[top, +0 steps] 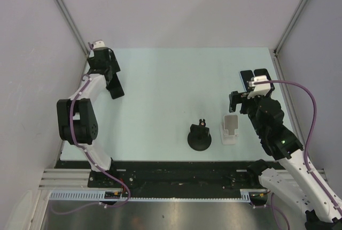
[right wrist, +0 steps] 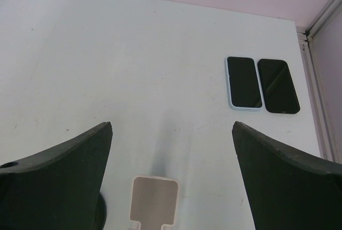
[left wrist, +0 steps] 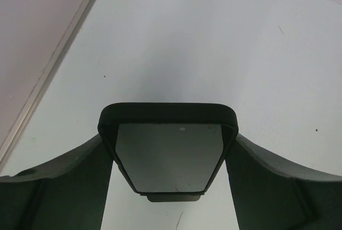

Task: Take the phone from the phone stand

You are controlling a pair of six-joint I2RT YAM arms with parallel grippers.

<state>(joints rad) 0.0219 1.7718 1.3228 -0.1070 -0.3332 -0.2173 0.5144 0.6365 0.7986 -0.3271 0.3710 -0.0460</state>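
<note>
A black phone (left wrist: 168, 158) in a dark case stands between the fingers of my left gripper (left wrist: 168, 136), which press on both of its long sides. A small dark lip (left wrist: 175, 198) sticks out under its near edge; I cannot tell whether this belongs to the phone stand. From above, my left gripper (top: 114, 89) is at the table's far left, near the wall, and it hides the phone there. My right gripper (right wrist: 171, 125) hangs open over the right side of the table (top: 160, 96), holding nothing.
A black round stand (top: 199, 136) and a white stand (top: 231, 128) sit bare at the front middle; the white stand (right wrist: 154, 200) lies just below my right gripper (top: 239, 99). A pale-cased phone (right wrist: 245, 83) and a black one (right wrist: 278, 85) lie flat at the back right.
</note>
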